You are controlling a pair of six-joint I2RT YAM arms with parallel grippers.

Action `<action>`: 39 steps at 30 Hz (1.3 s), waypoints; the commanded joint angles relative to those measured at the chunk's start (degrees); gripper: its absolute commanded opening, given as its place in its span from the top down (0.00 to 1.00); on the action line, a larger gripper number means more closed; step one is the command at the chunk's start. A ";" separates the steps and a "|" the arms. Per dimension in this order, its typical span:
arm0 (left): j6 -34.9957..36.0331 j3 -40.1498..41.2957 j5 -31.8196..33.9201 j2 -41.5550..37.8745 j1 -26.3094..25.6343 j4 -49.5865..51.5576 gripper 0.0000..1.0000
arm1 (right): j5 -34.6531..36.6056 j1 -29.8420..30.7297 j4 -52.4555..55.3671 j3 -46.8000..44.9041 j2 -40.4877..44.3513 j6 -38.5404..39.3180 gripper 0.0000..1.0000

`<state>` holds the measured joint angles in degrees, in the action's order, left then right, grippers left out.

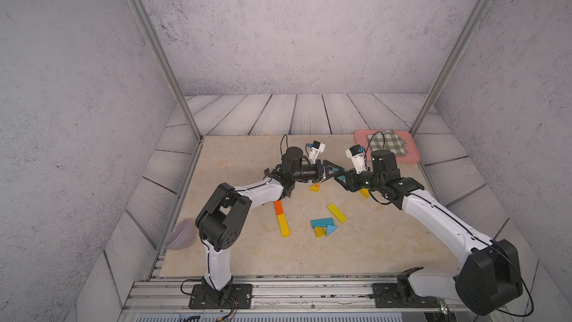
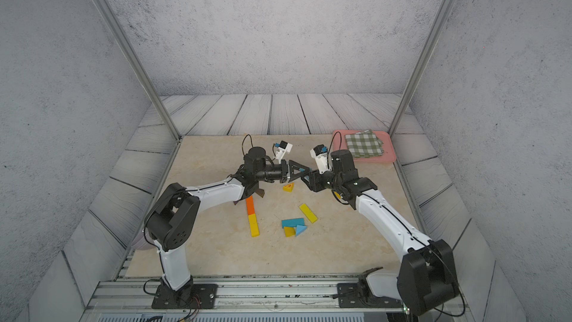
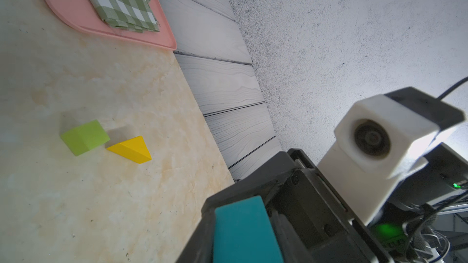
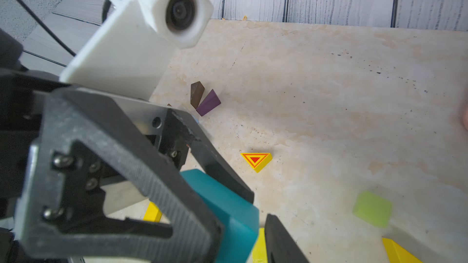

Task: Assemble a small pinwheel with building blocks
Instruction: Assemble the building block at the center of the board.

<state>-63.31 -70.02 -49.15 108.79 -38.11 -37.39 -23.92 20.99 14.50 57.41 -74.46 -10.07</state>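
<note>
Right wrist: left gripper (image 4: pixel 231 215) pinches smooth painted teal bar (image 4: pixel 224 197).

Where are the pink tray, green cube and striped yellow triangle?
pink tray (image 3: pixel 71 6): left wrist view, bare floor.
green cube (image 3: pixel 84 137): left wrist view, its middle.
striped yellow triangle (image 4: pixel 255 160): right wrist view, red centre.
</note>
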 commanded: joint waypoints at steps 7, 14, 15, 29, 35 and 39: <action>2.98 0.30 -0.64 -2.89 -1.09 2.79 0.83 | 1.04 0.16 -4.95 0.01 1.11 -1.63 0.62; 2.50 0.94 -0.38 -2.55 -1.09 2.27 0.73 | 2.12 0.12 -7.07 -2.32 1.24 -3.81 0.77; 2.42 0.94 -0.29 -2.60 -1.09 2.30 0.69 | 2.07 0.10 -7.20 -2.62 1.14 -3.53 0.80; 0.51 7.24 3.35 -9.73 4.21 -0.05 0.04 | -4.88 -4.78 0.84 0.80 -1.67 14.77 0.96; 4.47 10.68 2.27 -17.05 9.49 6.97 0.04 | -6.38 -7.54 19.30 11.68 -9.32 46.61 0.92; 12.50 13.48 1.16 -25.07 15.44 18.38 0.04 | -2.68 -10.80 27.88 19.81 -15.55 62.31 0.87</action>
<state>-58.17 -58.08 -46.61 88.92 -26.04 -27.57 -27.88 12.34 31.86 73.03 -86.00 33.67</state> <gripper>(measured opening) 0.961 0.252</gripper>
